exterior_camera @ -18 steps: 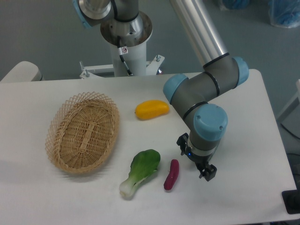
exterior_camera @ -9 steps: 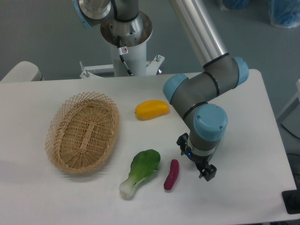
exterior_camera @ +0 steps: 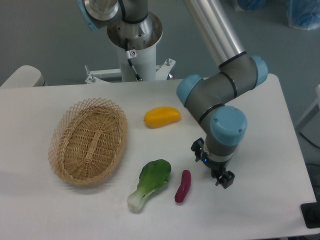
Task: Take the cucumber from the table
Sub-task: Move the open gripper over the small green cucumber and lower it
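Observation:
No cucumber shows in the camera view; it is hidden or out of view. My gripper (exterior_camera: 215, 167) points straight down at the white table (exterior_camera: 265, 165), right of the middle and near the front. The blue-capped wrist above it leaves the fingers in view, spread open with nothing between them. The gripper stands just right of a slim purple eggplant (exterior_camera: 183, 186).
A light-green bok choy (exterior_camera: 150, 183) lies left of the eggplant. A yellow vegetable (exterior_camera: 162, 116) rests behind them at mid-table. A woven wicker basket (exterior_camera: 89, 140) sits on the left. The robot's white base column (exterior_camera: 135, 40) rises behind the table's back edge.
The arm and wrist have shifted slightly to the right over the last half second. The vegetables and the basket have not moved.

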Motion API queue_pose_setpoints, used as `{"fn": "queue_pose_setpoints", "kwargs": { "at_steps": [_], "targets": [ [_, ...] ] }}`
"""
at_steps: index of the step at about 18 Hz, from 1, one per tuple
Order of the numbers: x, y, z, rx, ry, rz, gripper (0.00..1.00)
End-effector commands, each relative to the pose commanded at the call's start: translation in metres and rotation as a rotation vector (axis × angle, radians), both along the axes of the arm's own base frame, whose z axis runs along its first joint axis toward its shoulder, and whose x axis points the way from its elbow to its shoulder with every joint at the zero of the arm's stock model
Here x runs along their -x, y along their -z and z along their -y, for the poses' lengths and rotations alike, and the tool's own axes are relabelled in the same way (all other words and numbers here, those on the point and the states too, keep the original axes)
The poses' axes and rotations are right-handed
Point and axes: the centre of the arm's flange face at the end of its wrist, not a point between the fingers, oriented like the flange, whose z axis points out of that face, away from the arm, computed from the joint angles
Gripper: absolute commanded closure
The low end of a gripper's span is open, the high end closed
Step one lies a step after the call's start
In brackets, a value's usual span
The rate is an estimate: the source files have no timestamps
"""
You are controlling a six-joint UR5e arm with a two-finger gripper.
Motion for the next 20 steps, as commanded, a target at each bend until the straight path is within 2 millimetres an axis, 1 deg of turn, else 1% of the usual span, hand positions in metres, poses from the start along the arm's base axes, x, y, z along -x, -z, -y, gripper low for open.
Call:
{"fn": "queue_pose_setpoints", "kwargs": {
  "at_steps": [2, 5, 7, 9, 20],
  "targets": [
    [0.005, 0.005, 0.008, 0.003, -0.017, 0.005, 0.0],
    [0.003, 0.024, 0.017, 0.015, -0.029, 0.029, 0.0],
    [0.007, 0.033, 0.02, 0.011, -0.039, 0.022, 0.0],
    [0.005, 0.044, 0.022, 0.01, -0.045, 0.021, 0.0],
    [0.002, 0.061, 0.023, 0.006, -0.057, 0.02, 0.0]
  ]
}}
